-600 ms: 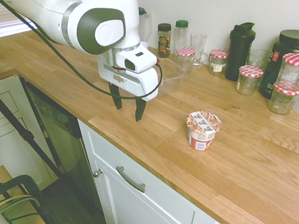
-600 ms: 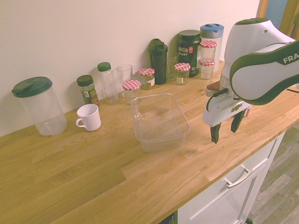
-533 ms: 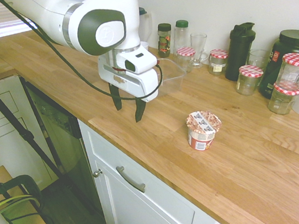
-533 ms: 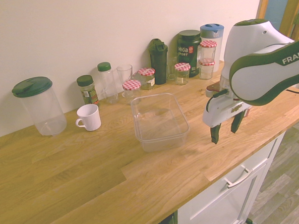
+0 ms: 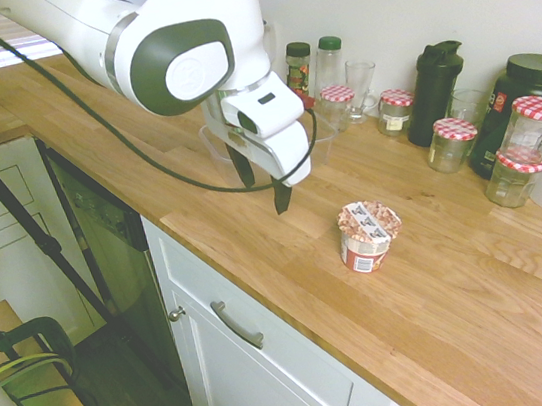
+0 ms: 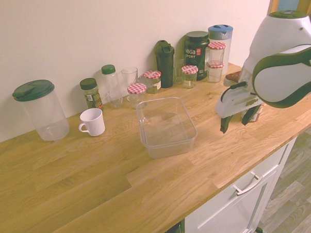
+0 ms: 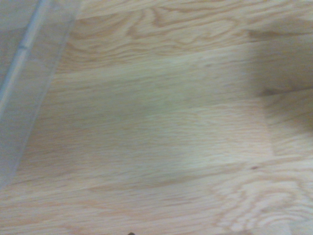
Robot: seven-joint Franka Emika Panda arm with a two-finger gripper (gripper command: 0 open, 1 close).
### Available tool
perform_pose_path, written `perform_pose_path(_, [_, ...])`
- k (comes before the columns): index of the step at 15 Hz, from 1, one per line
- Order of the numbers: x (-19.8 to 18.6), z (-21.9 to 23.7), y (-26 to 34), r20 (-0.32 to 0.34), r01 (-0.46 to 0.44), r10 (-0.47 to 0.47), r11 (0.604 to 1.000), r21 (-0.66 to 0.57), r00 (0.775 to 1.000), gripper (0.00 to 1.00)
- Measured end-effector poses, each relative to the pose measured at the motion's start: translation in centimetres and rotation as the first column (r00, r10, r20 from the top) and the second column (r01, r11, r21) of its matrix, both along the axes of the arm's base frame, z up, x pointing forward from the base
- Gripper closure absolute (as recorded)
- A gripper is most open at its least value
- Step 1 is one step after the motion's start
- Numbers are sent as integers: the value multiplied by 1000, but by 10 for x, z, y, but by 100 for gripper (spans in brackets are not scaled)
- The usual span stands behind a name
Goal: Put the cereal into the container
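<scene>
We see the white arm's two-finger gripper (image 5: 263,188) hanging above the wooden countertop (image 5: 442,270), its 2 dark fingers spread wide apart with nothing between them, pointing steeply down at bare wood. The small single-serve cereal cup with a red and white label and a peel lid (image 5: 367,235) stands upright near the counter's front edge, clear of the gripper and untouched. In the second exterior view the arm hides most of the cup. The clear, shallow rectangular plastic tub with rounded corners (image 6: 166,127) sits empty mid-counter, between the front edge and the wall, apart from the gripper on the side away from the cup. The wrist view shows blurred wood grain and a pale strip of the tub's wall (image 7: 22,88) along 1 side. Along the wall stand glass jars with red-checked lids (image 5: 455,142), a white mug (image 6: 91,122) and a black shaker bottle (image 5: 437,89).
</scene>
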State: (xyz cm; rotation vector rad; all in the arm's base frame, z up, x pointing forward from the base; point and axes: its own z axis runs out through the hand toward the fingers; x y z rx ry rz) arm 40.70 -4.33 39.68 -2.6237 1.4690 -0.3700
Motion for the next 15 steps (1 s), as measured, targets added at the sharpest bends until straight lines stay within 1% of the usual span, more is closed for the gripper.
perform_pose_path(4, [-25, -13, -33, 14, 48, -48, 998, 35, 999, 0])
perform_pose_path(8, [-28, -8, -65, 58, 112, -115, 993, 47, 992, 0])
perform_pose_path(10, [-32, -11, -84, 63, 141, -144, 989, 47, 988, 0])
perform_pose_path(13, [-32, -22, -102, 78, 174, -175, 985, 20, 981, 0])
perform_pose_path(15, [-27, -31, -111, 105, 206, -201, 978, -43, 974, 0])
